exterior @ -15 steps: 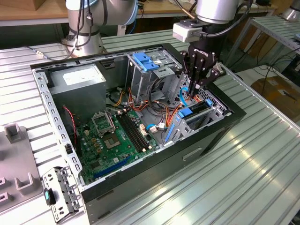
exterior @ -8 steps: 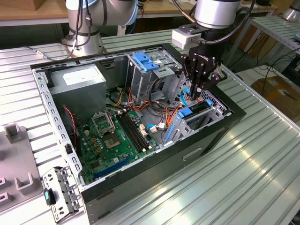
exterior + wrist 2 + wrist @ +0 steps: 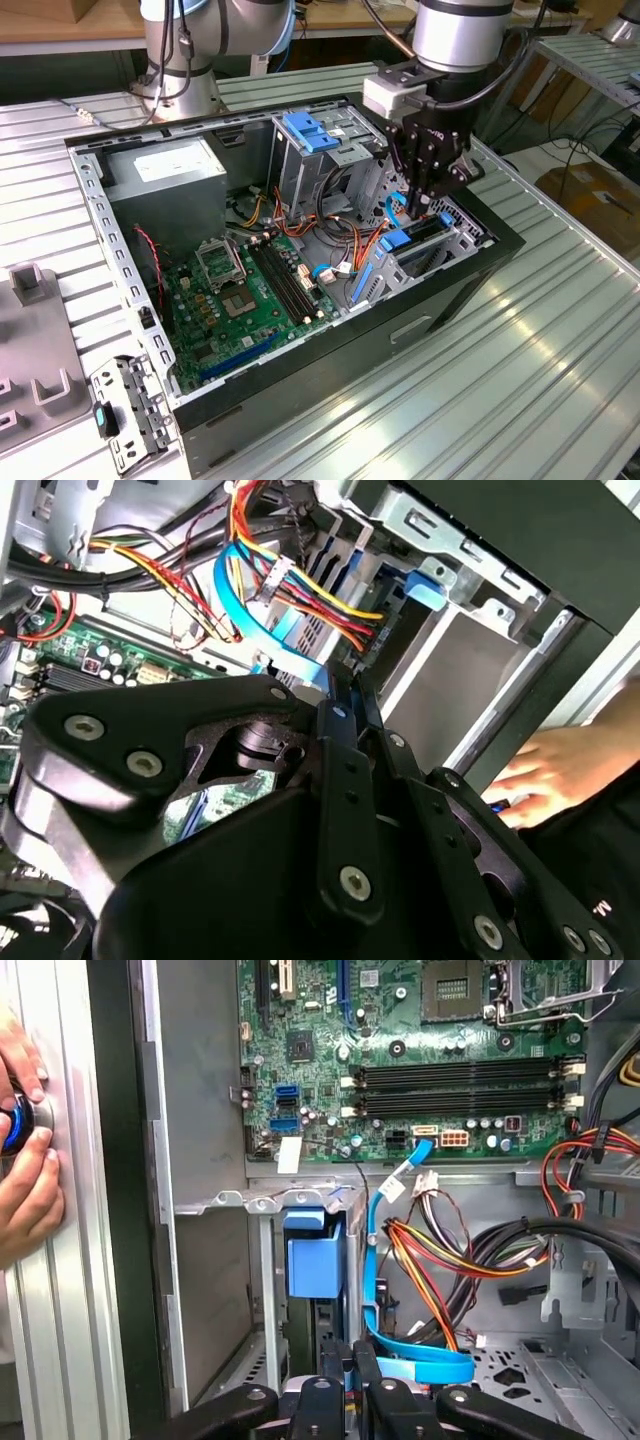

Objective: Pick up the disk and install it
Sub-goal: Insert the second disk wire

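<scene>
The disk stands on edge inside the drive bay at the case's front corner, on the exterior view's right. Its blue side rail (image 3: 398, 240) shows at the bay's mouth, and the same blue rail (image 3: 313, 1260) appears in the first wrist view. My gripper (image 3: 418, 205) hangs just above that bay. Its black fingers are nearly closed in both wrist views, with the gripper (image 3: 348, 1362) just beside the blue rail and most likely something thin between the fingers. In the second wrist view the gripper (image 3: 350, 695) points at the bay and the cables.
The open computer case (image 3: 90, 190) holds a green motherboard (image 3: 250, 290), a grey power supply box (image 3: 170, 175), a tall cage with a blue handle (image 3: 312, 135) and loose cables (image 3: 440, 1260). A person's hand (image 3: 25, 1160) rests on a blue button beside the case. A metal bracket (image 3: 125, 405) lies on the table.
</scene>
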Action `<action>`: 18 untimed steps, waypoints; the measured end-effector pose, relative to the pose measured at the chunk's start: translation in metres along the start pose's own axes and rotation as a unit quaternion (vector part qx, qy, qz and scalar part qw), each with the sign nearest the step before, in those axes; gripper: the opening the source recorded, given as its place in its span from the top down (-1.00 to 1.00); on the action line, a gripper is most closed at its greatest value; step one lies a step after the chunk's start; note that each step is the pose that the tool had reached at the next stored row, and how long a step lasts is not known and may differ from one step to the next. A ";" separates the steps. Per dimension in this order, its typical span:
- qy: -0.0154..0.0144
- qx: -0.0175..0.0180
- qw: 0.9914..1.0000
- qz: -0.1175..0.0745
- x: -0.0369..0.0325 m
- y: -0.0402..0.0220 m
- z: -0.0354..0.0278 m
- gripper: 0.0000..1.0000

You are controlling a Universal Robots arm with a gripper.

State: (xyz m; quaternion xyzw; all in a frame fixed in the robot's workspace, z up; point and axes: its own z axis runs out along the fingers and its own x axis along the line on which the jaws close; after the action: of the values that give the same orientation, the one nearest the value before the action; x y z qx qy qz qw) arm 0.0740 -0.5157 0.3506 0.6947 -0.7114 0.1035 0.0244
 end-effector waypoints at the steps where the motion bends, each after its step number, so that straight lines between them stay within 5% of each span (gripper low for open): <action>1: -0.001 0.002 1.000 0.000 0.0009 0.0005 0.0005 0.67; 7: -0.008 0.014 1.000 0.003 0.0069 0.0036 0.0037 0.67; 11: -0.020 0.021 1.000 0.006 0.0124 0.0054 0.0062 0.67; 14: -0.029 0.021 0.999 0.008 0.0143 0.0056 0.0068 0.67; 18: -0.032 0.020 0.999 0.008 0.0199 0.0055 0.0083 0.67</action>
State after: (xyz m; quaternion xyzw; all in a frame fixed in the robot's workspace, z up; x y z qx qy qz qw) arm 0.0687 -0.5367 0.3455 0.6924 -0.7150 0.0959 -0.0133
